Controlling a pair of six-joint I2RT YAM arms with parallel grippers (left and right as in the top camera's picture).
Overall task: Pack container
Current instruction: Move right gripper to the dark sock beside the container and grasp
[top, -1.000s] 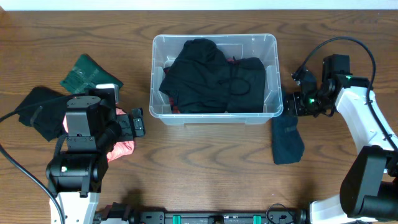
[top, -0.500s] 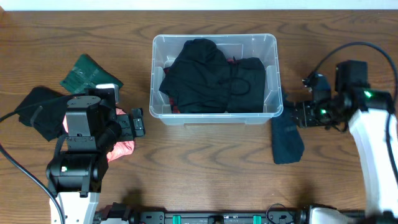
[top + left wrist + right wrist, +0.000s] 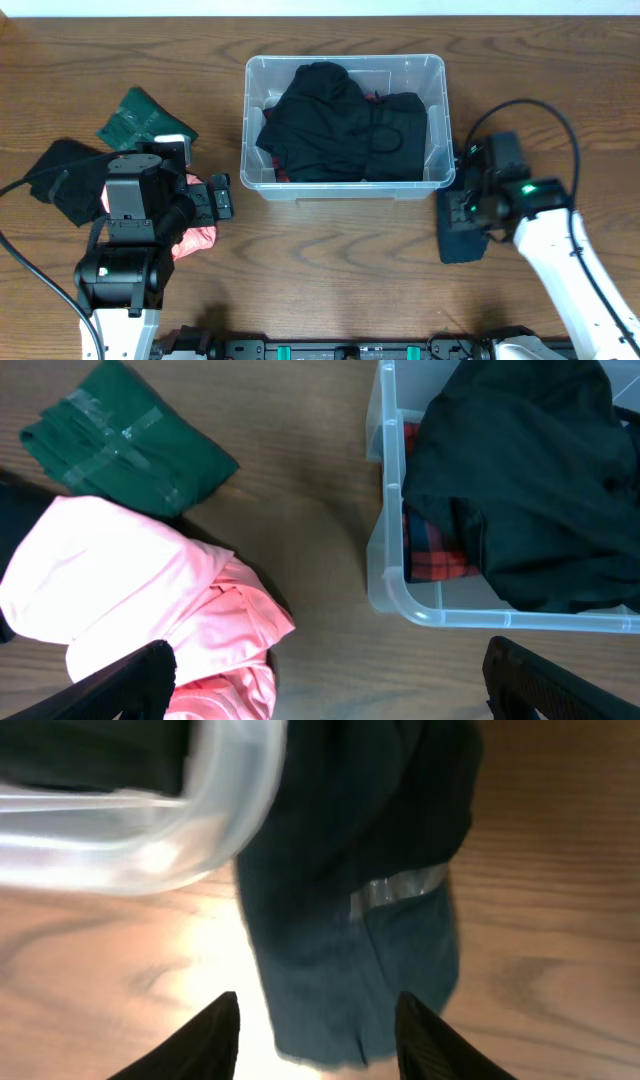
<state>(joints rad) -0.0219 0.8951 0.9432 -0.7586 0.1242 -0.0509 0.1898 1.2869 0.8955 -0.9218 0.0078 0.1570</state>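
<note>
The wooden table (image 3: 330,290) carries the clear plastic container (image 3: 345,187) at its far middle, heaped with a black garment (image 3: 340,125) over a bit of red plaid cloth (image 3: 435,550). Just off the bin's near right corner, the right gripper (image 3: 318,1020) hangs with its fingers spread above a folded dark blue cloth (image 3: 462,245), banded by what looks like a strip of clear tape. Well to the left, the left gripper (image 3: 325,672) is also spread wide, holding nothing, beside a pink garment (image 3: 130,590) and a smaller folded green cloth (image 3: 125,445).
</note>
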